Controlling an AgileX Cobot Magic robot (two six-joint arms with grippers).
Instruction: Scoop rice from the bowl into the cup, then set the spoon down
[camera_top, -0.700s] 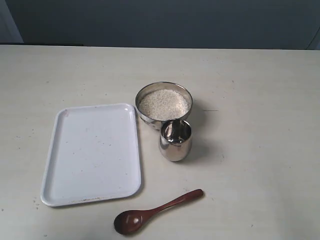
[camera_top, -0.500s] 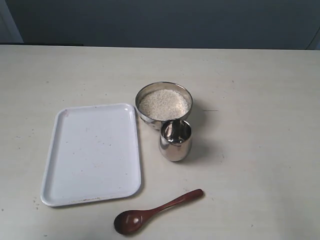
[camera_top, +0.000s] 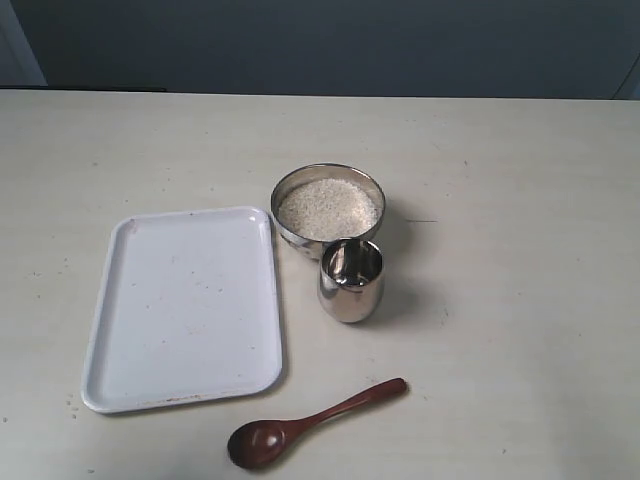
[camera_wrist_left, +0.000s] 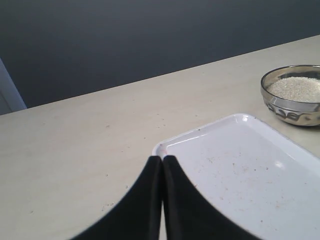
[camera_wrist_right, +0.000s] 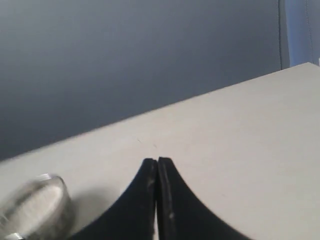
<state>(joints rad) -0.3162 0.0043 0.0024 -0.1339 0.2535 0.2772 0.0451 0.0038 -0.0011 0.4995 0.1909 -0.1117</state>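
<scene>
A shiny steel bowl (camera_top: 328, 208) full of off-white rice (camera_top: 328, 209) stands mid-table. The steel cup (camera_top: 350, 280) stands just in front of it, touching or nearly so. The dark reddish-brown wooden spoon (camera_top: 305, 425) lies near the front edge, its oval bowl to the left and its handle pointing right. Neither gripper shows in the exterior view. My left gripper (camera_wrist_left: 162, 159) is shut and empty above a corner of the white tray (camera_wrist_left: 240, 170), with the bowl (camera_wrist_left: 295, 95) beyond. Shut and empty too, my right gripper (camera_wrist_right: 157, 161) hangs over bare table with the bowl (camera_wrist_right: 35, 210) blurred beside it.
A white rectangular tray (camera_top: 185, 305) lies left of the bowl and cup, empty but for specks. A dark wall runs behind the table's far edge. A thin dark mark (camera_top: 420, 221) lies on the table right of the bowl.
</scene>
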